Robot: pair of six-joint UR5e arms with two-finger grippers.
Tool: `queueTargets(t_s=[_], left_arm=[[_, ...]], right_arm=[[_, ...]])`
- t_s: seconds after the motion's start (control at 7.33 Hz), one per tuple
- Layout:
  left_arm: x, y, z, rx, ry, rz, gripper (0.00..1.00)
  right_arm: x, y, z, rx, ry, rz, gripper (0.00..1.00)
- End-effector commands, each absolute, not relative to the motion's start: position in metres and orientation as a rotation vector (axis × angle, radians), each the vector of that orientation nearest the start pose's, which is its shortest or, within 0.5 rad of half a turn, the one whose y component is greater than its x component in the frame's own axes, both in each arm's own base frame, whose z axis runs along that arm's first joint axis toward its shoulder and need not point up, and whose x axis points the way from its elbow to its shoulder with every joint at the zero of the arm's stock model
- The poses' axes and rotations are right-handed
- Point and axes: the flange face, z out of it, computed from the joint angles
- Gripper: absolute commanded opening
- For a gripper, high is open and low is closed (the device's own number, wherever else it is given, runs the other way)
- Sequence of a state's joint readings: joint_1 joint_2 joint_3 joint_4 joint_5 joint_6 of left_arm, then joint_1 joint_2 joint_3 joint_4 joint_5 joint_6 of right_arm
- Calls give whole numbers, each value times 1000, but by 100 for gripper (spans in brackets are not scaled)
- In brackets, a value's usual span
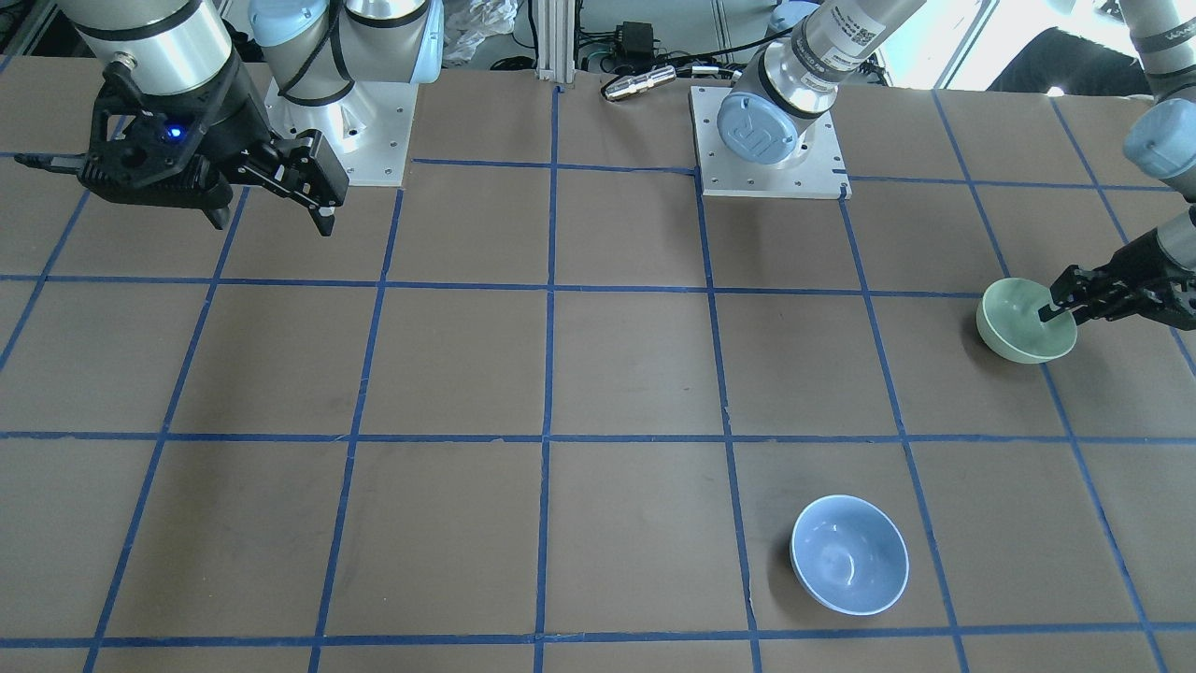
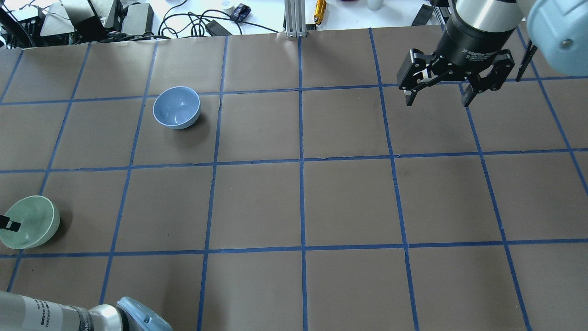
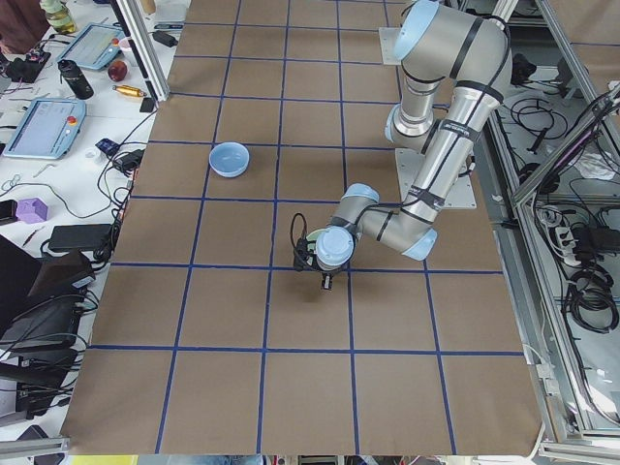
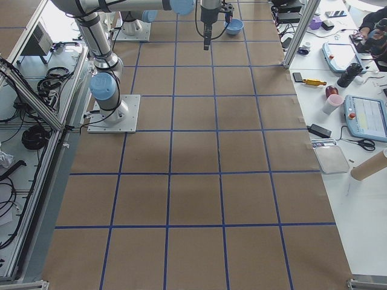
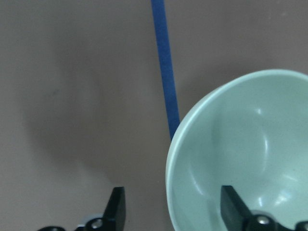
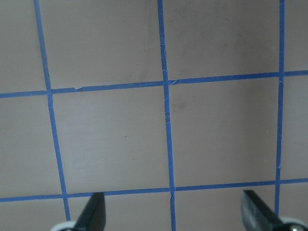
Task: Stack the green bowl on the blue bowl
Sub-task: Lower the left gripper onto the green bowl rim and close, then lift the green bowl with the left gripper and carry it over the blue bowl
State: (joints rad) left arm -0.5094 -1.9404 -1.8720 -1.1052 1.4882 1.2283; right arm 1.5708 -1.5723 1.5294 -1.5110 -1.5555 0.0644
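Only a black fingertip of the left gripper [image 5: 173, 211] shows at the overhead view's left edge; the rest is cut off. In the exterior left view the arm's wrist hides almost all of the green bowl [image 1: 1018, 329]. The wrist camera gives the clearest look: the jaws are spread apart and straddle the bowl's rim, one finger [image 5: 115, 208] outside over the table [image 1: 635, 374] and the other inside the bowl, neither visibly pressing on the rim. The left arm reaches low, its gripper pointing nearly straight down at the bowl, which sits near the table's end on the robot's left. The blue bowl [image 1: 848, 554] stands upright and untouched, well apart from the green one, toward the operators' side. The right gripper [image 2: 437, 101] hangs above the table on the robot's right, pointing down, its jaws wide apart and holding nothing, with only taped grid lines below it.
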Motion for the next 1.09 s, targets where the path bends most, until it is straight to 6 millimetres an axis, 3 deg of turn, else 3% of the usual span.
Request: queueTargets(t_s=[0.0,0.27,0.41,0.55,0.68,0.82,0.95], left_arm=[[402,-387,199,268,3357,5,0],[396,-393,211,218,3364,-30,0],[385,-408,234,144,3364,-20,0],[373,-437,259,153,3363,-13,0],[341,-487,293,213,3310,-39,0],[300,-521,314,201,3314,-5,0],[264,-547,320,118,3313,5,0]], right_arm=[[135,-489,503,101,3125,25,100],[135,-489,503,99,3125,25,100],[135,-489,503,101,3125,27,100],[135,-489,503,101,3125,27,100],[135,-489,503,101,3125,25,100],[135,-489,503,101,3125,27,100],[135,-489,503,101,3125,25,100]])
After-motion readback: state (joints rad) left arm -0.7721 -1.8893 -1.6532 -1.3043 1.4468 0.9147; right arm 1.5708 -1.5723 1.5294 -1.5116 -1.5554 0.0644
